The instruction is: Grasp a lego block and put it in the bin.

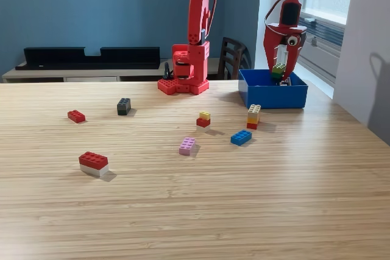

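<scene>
Bin [272, 97] contents mostly hidden

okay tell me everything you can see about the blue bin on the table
The bin is a shallow, square, open-topped box of solid blue, plastic by its look, with plain straight walls. It sits upright and flat on the wooden table, toward the far side at the exterior view's right, beside the red arm's base. Small pieces lie inside, too small to identify. The tool hangs over its opening, holding a yellow-and-green lego block; whether either touches the bin is unclear.
</scene>
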You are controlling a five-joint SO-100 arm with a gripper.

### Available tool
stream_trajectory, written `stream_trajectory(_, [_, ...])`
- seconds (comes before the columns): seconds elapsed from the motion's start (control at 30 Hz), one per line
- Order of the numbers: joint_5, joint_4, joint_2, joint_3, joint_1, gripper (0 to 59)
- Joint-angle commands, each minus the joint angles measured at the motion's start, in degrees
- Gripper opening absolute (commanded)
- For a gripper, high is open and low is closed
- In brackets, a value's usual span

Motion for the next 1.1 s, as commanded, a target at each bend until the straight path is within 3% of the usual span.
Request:
stream_trajectory(0.03, [-1.23, 1.85, 0.09, -6.94, 0.53, 18.8])
stream_trajectory(0.13, [-1.76, 1.85, 0.00, -7.91, 0.53, 24.5])
stream_trajectory(0.2, [-1.93, 1.85, 0.00, -8.96, 0.53, 25.2])
stream_trajectory(0.67, [-3.16, 2.46, 0.79, -16.70, 13.80, 0.3])
stream_trajectory(1.1, [-8.53, 5.27, 0.79, -19.69, 47.37, 0.0])
